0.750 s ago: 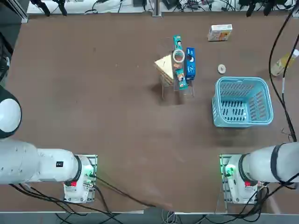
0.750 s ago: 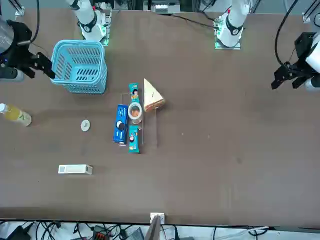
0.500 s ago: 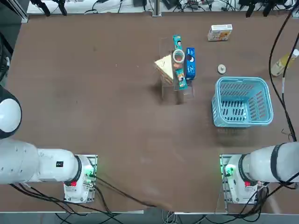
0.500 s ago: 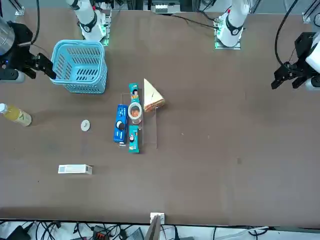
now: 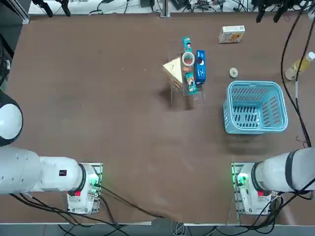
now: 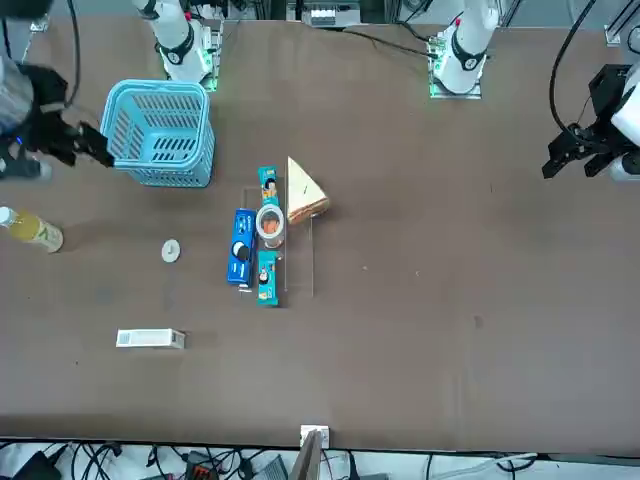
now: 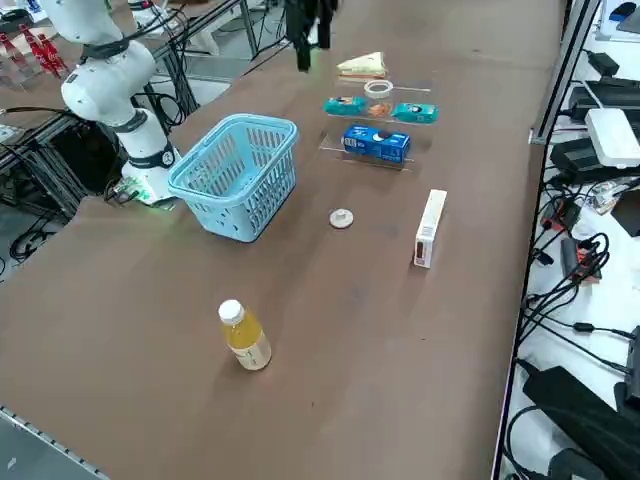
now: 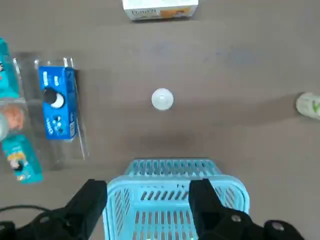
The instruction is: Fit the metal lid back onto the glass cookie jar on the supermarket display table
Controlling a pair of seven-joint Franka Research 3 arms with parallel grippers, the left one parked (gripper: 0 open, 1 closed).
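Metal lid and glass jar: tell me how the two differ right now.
The metal lid lies alone on the bare table beside the blue basket; the glass jar stands on the clear rack among snack packets. The lid is a flat pale disc; the jar is clear and open-mouthed. Both look round from above.

You will find no lettering here that can actually be read. The flat white carton with an orange panel (image 8: 160,9), at the top edge of the wrist frame, carries a line of dark print too blurred to make out. The blue rectangular snack box (image 8: 57,102) at that frame's left shows only a white-and-dark round emblem and pale smudges of print, and the teal snack packets (image 5: 188,65) in the upper middle of the overhead frame show pictures but no legible words.
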